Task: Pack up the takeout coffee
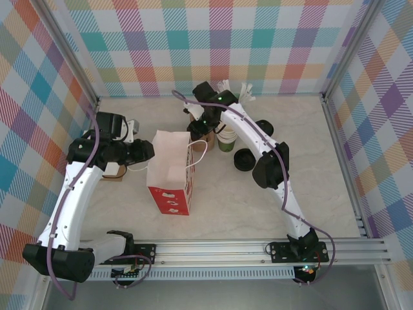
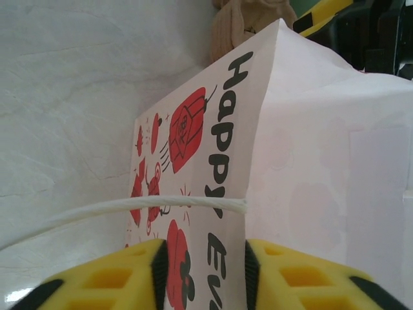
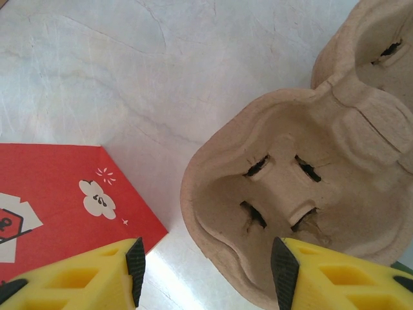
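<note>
Paper bag (image 1: 169,169) stands upright just ahead of the left gripper (image 2: 205,271); the jaws straddle its printed side panel below the cord handle, can't tell if they pinch. Right gripper (image 3: 205,265) is open above a pulp cup carrier (image 3: 290,174), slotted well bottom showing. Cup stack (image 1: 226,139) is right of that gripper, loose black cup lids just beyond. Marble-look table (image 1: 258,213), plaid walls (image 1: 193,39).

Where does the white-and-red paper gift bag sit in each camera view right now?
Top external: the white-and-red paper gift bag sits centre-left, between the arms.
Left wrist: the bag looms centre and right, lettered side showing.
Right wrist: a red printed corner at lower left, apparently the bag.
Shared landmark: the brown moulded-pulp cup carrier beside the bag.
</note>
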`<action>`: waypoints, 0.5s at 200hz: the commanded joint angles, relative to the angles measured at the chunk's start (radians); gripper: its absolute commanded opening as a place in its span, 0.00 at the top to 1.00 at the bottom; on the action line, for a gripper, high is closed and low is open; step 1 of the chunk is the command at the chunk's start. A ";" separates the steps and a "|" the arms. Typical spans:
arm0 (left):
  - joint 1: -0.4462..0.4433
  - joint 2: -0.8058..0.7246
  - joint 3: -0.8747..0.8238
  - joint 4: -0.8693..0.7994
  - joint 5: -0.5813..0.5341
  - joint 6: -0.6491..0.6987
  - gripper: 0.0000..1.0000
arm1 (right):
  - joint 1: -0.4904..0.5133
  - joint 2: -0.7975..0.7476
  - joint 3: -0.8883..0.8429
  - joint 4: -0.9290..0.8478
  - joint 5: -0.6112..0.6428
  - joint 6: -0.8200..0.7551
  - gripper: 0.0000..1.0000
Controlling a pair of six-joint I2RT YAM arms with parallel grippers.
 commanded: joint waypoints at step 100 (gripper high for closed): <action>-0.007 -0.069 0.092 -0.161 -0.225 0.069 1.00 | 0.028 0.065 0.026 -0.004 0.015 0.007 0.39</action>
